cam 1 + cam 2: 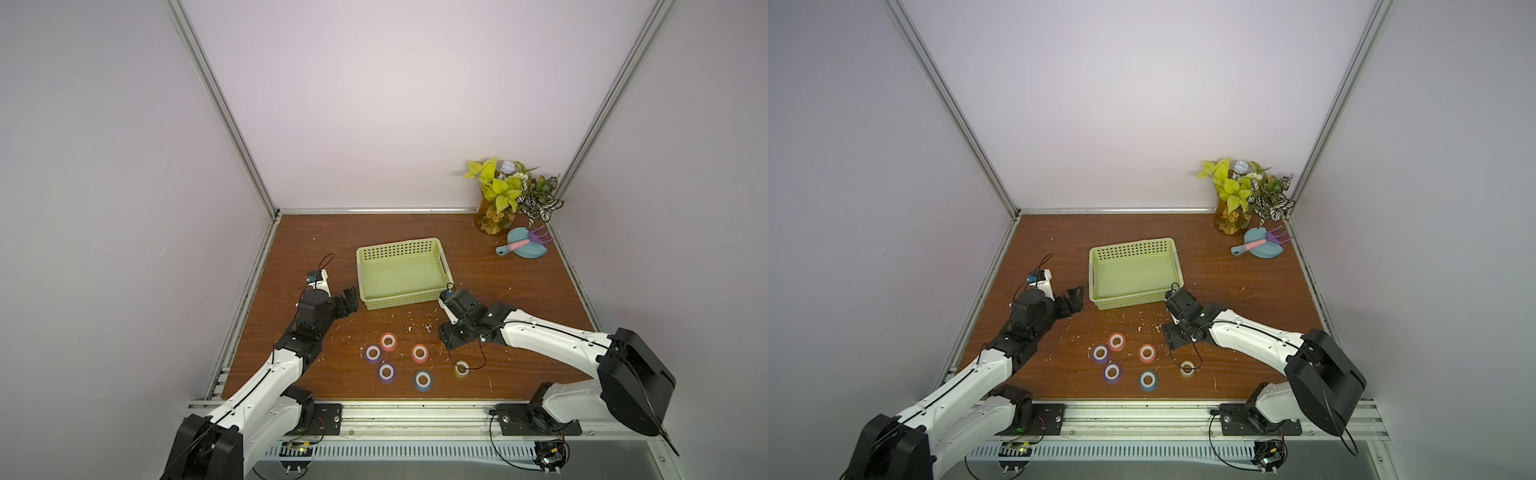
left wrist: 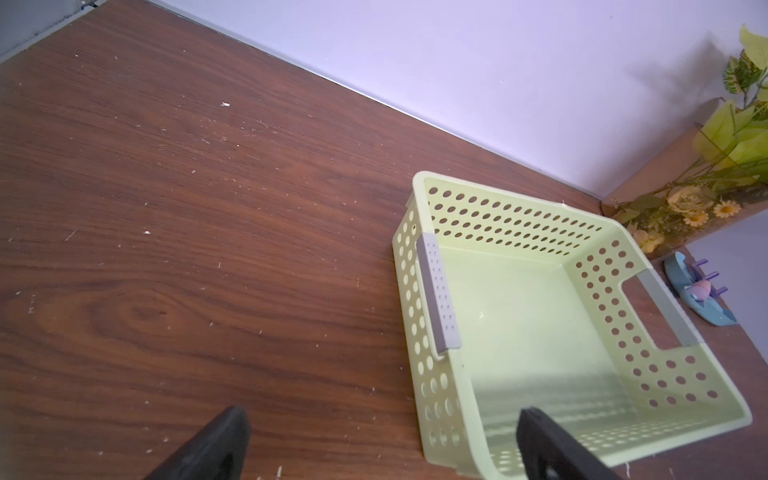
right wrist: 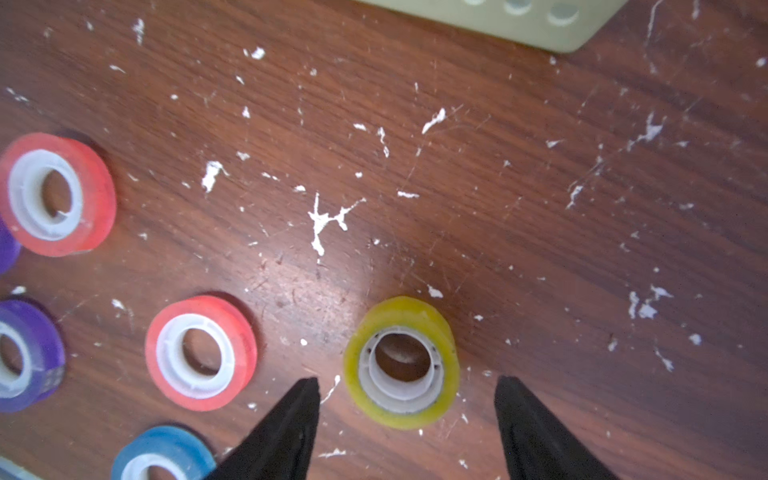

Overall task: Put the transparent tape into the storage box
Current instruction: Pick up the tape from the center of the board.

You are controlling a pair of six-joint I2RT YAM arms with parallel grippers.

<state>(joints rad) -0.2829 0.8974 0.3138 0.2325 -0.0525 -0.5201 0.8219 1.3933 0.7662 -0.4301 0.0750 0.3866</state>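
The yellow roll (image 3: 401,309) lies flat, hole up, off the near right corner of the basket (image 1: 401,249). The right gripper (image 3: 407,380) hangs just beyond it, on the basket side, jaws apart, neither finger touching yet. The left gripper (image 1: 350,298), spread wide and empty, sits at the basket's near left corner, farther from the roll; the right should take it.
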